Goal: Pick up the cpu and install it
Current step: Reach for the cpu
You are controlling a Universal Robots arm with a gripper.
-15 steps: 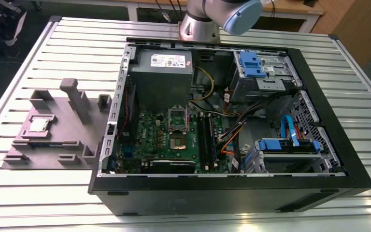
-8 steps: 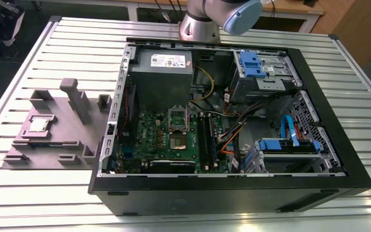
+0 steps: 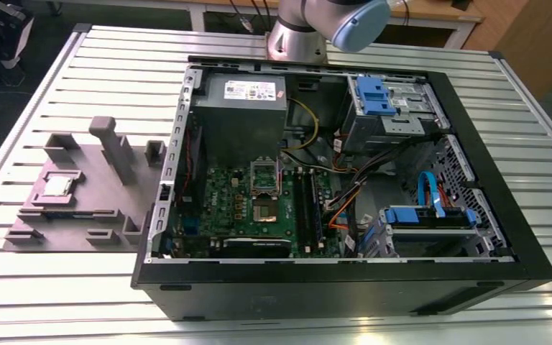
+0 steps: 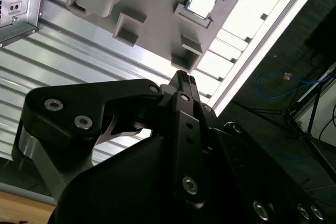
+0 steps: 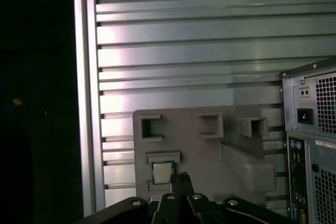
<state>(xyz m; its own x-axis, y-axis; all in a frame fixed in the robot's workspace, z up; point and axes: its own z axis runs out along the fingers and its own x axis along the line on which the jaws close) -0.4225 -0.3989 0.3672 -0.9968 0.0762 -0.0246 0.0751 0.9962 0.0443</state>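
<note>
Though the arm (image 3: 319, 29) is cropped, the cpu (image 3: 57, 185) shows.

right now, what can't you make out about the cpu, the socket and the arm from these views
- cpu: glare whitens its top in the second wrist view; in the first wrist view the fingers overlap one corner.
- socket: too small in the exterior view to tell whether it is empty.
- arm: cut off by the exterior view's top edge.
- tray: its near end sits behind the fingers in the first wrist view.
</note>
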